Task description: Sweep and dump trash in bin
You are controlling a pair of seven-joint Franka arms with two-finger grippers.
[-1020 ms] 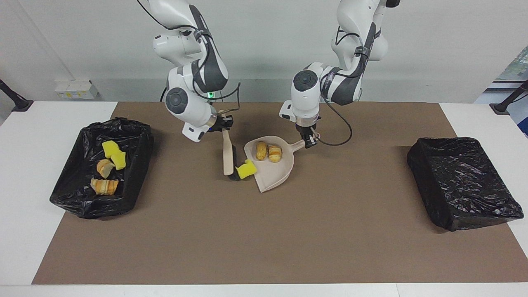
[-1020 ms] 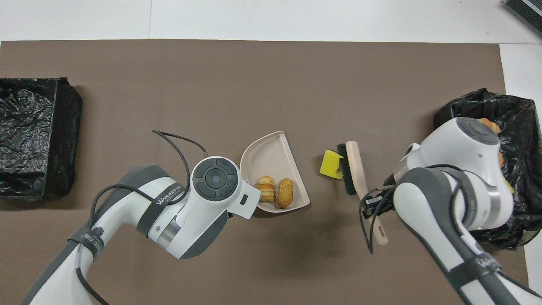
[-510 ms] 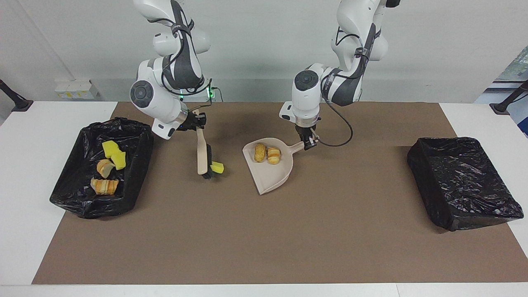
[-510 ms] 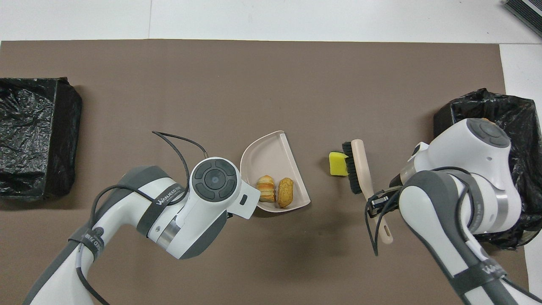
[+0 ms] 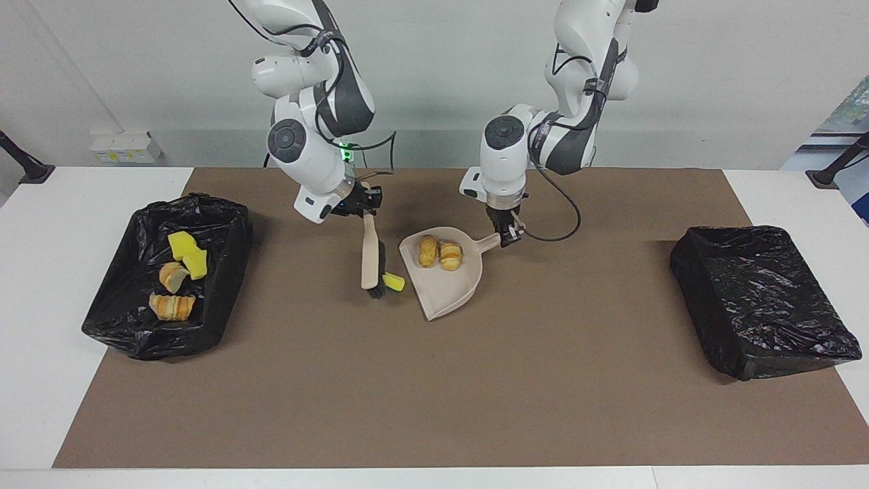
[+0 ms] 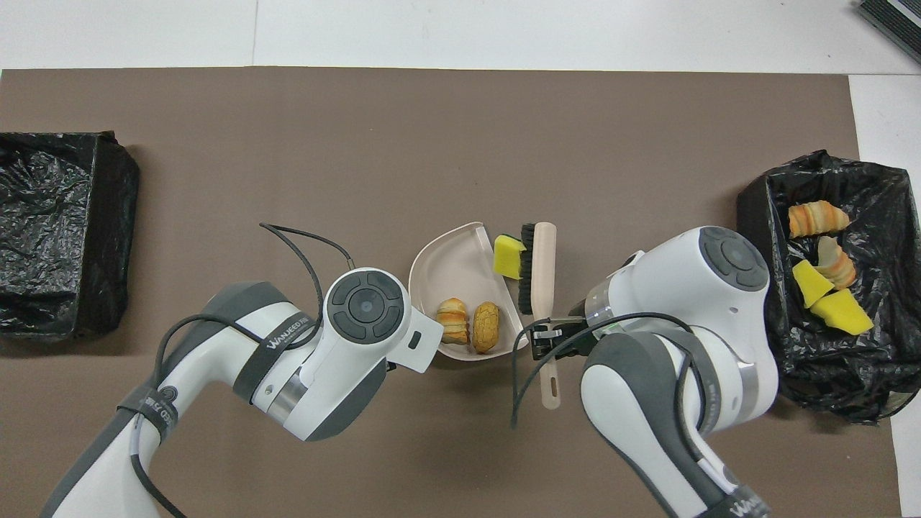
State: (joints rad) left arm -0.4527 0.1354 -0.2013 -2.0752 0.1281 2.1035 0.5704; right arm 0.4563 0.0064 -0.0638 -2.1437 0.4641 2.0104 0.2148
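In the overhead view the left arm's wrist covers the dustpan [image 6: 460, 259] handle and the left gripper entirely. The right gripper [image 6: 547, 338] is half under its own wrist; its fingers are closed on the brush handle. The bin [image 6: 43, 216] at the left arm's end of the table is cut by the picture edge.

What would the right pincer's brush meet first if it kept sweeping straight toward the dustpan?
Probably the yellow sponge chunk, beside the bristles of the brush held by the right pincer, then the dustpan lip.
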